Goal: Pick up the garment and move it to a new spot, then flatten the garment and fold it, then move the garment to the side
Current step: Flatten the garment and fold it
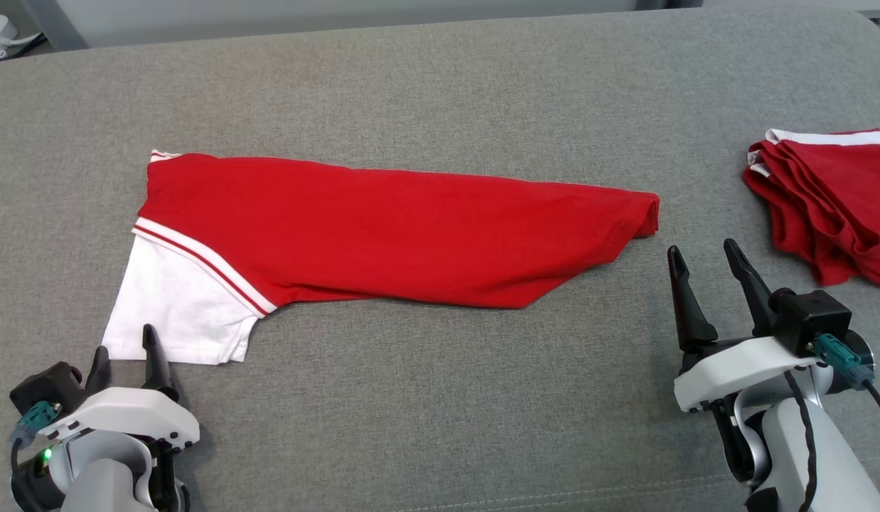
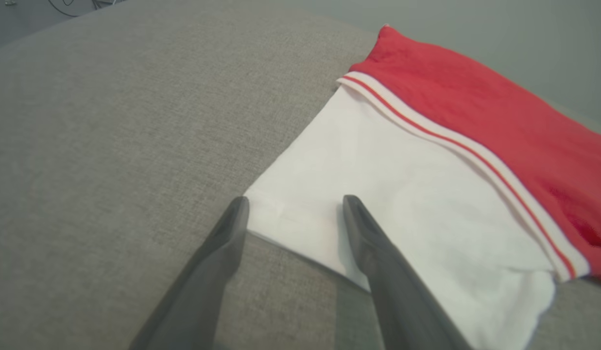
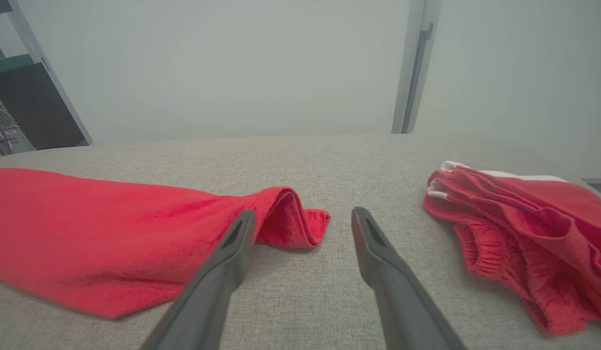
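Fingers (image 1: 155,359) of left gripper (image 1: 125,350) spread, empty, lower left, tips at white corner of garment (image 1: 383,227); right gripper (image 1: 703,250) spread, empty, lower right, pointing up-frame.

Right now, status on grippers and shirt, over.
Left gripper open at the white sleeve edge. Right gripper open, just short of the shirt. Shirt folded long, lying flat. Other red pile apart, far right.
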